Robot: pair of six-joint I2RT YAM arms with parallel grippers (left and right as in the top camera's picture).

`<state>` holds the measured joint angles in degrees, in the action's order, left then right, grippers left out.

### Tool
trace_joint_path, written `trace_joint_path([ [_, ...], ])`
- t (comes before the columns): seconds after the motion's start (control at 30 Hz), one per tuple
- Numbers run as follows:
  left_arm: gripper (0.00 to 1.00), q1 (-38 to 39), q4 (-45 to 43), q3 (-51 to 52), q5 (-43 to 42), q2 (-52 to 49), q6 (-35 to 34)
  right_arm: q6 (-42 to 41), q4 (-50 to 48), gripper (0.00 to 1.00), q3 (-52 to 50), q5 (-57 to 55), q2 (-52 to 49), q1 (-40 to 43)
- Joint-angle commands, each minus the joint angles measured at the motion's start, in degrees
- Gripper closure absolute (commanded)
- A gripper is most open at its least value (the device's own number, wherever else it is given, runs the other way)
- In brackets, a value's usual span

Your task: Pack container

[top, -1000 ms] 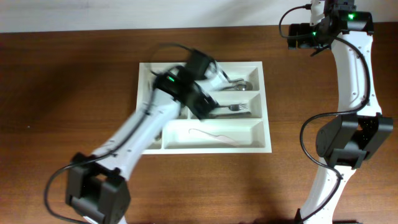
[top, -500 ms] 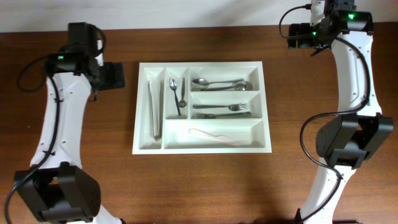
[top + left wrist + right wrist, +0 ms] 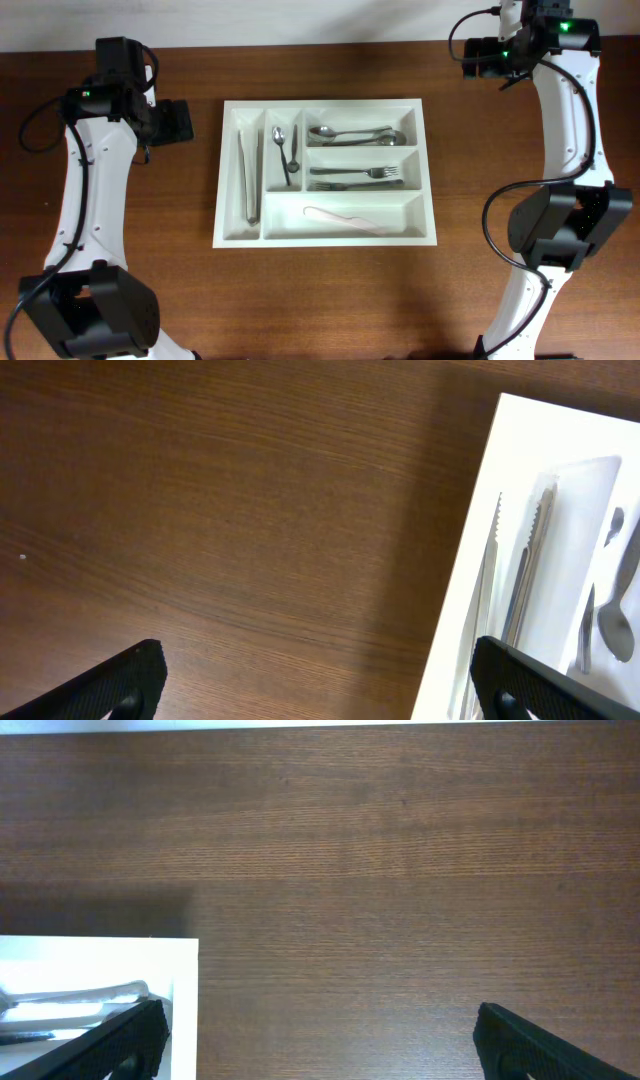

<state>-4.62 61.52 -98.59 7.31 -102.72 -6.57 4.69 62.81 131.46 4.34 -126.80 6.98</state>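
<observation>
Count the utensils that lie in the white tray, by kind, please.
Tongs: 1
Spoons: 4
Forks: 2
Pale pink utensil: 1
Total: 8

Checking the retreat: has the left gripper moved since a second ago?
Yes. The left gripper went from above the container to the table left of it.

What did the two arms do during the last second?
The left arm swung back from over the tray to a spot left of it; the left gripper is open and empty. The right arm and the tray stayed put.
</observation>
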Motion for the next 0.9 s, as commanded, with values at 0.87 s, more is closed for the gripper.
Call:
trace_joint_path([
  [0.87,0.01,-0.15,0.09,-0.68,-0.66,1.07,-0.70,-0.28,0.02,0.01,0.98,0.09,2.47,-0.57],
])
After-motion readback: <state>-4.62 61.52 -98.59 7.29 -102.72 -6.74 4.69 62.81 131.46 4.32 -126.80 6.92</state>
